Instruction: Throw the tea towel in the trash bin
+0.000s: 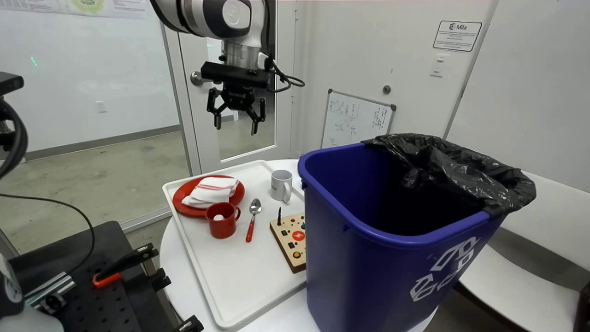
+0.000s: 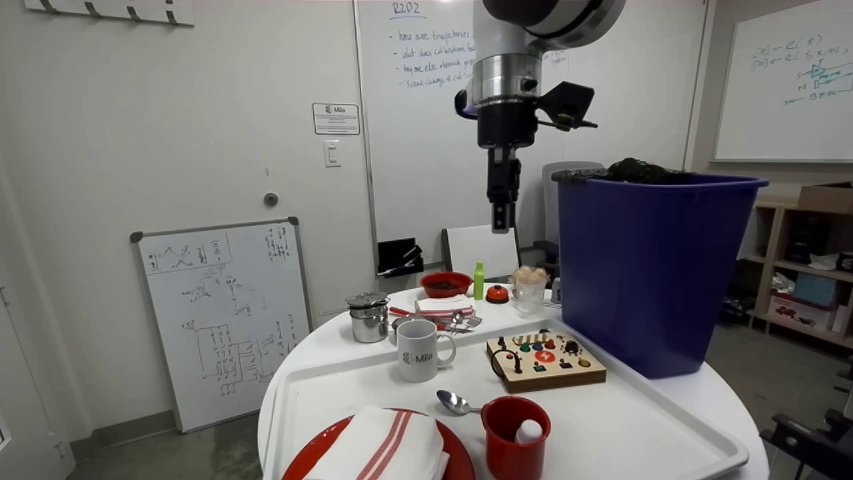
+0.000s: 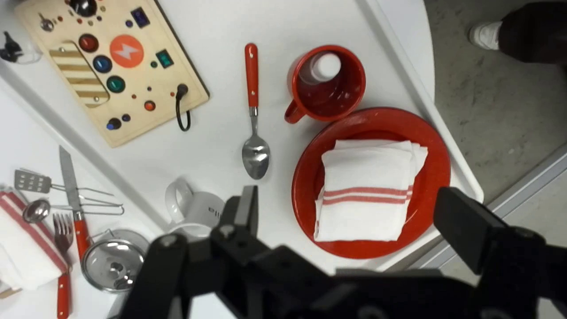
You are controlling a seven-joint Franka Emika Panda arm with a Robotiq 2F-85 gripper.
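A folded white tea towel with red stripes [image 1: 213, 189] lies on a red plate [image 1: 183, 199] on the tray; it also shows in an exterior view [image 2: 383, 448] and the wrist view [image 3: 365, 173]. A blue trash bin [image 1: 350, 263] with a black bag over part of its rim stands at the table's edge, also in an exterior view [image 2: 646, 273]. Its bottom inside is hidden. My gripper [image 1: 236, 127] is open and empty, high above the tray. In the wrist view its fingers [image 3: 350, 204] are spread on either side of the plate, well above it.
On the white tray [image 1: 249, 286] stand a red mug [image 3: 328, 106], a spoon [image 3: 255, 155], a white mug [image 2: 418, 353] and a wooden button board [image 2: 546, 360]. Behind lie a second striped towel [image 2: 445, 307], utensils and a steel pot [image 2: 368, 323]. The bin's rim is high.
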